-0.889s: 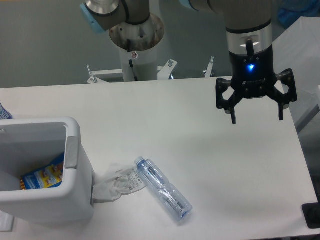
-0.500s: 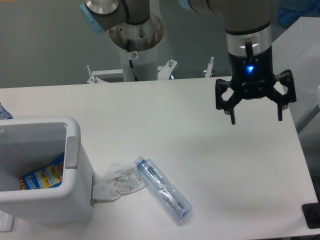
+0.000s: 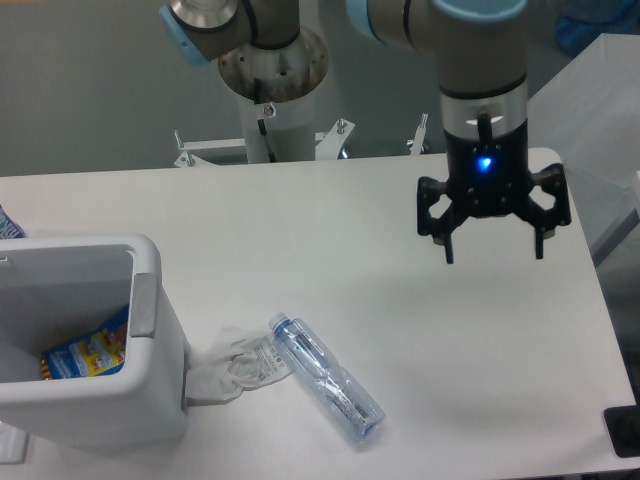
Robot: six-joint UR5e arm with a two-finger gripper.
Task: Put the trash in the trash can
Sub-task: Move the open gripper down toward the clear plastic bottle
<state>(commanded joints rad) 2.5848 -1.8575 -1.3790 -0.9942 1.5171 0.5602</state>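
A clear crushed plastic bottle (image 3: 326, 376) with a bluish cap lies on the white table, slanting down to the right. A crumpled white wrapper (image 3: 237, 366) rests against its cap end, touching the side of the trash can (image 3: 140, 400). That boxy white bin stands at the left front, with a grey side tab and colourful packaging inside. My gripper (image 3: 493, 252) hangs open and empty above the table's right part, well up and to the right of the bottle, fingers pointing down.
The arm's base column (image 3: 270, 110) stands behind the table's far edge. The table's right edge (image 3: 600, 300) runs just right of the gripper. A small dark object (image 3: 625, 430) sits at the lower right corner.
The gripper has shifted a little to the left and slightly down, still open. The bottle, wrapper and bin have not moved.
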